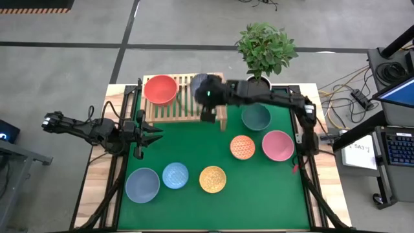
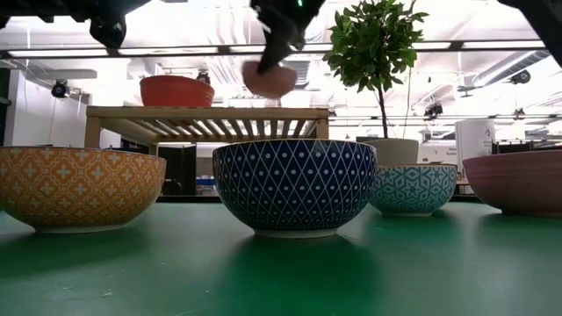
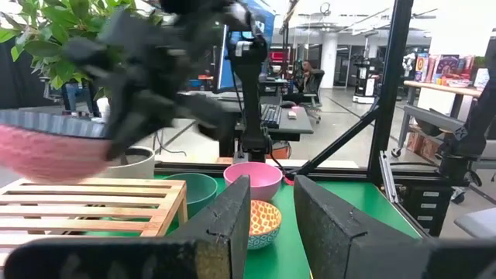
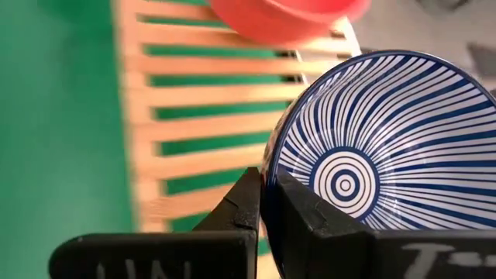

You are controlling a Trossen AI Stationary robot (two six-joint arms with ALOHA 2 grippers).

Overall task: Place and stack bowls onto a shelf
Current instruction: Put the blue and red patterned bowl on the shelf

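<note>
My right gripper [image 4: 267,182] is shut on a bowl [image 4: 372,163], white inside with dark blue stripes, which hangs over the right part of the light-wood shelf [image 1: 184,103]. In the low view that bowl [image 2: 270,79] shows blurred and pinkish just above the slatted top [image 2: 206,112]. A red bowl [image 1: 160,88] rests by its base on the shelf's left part. My left gripper [image 3: 271,186] hovers open over the green mat [image 1: 194,149], near the shelf's left leg [image 1: 147,115], touching nothing. Its place in the high view is [image 1: 150,136]. My right gripper pinches the striped bowl's rim [image 4: 269,159], one finger [image 4: 310,221] inside the bowl and the other [image 4: 244,205] outside. The fingers come slanting down from the table's right. The bowl is lifted clear of the slats, mouth up.
On the mat stand a teal bowl [image 1: 256,116], an orange patterned bowl [image 1: 242,147], a pink bowl [image 1: 278,145], a grey-blue bowl [image 1: 142,184], a light blue bowl [image 1: 175,175] and a yellow bowl [image 1: 213,179]. A potted plant [image 1: 265,48] stands to the right of the shelf.
</note>
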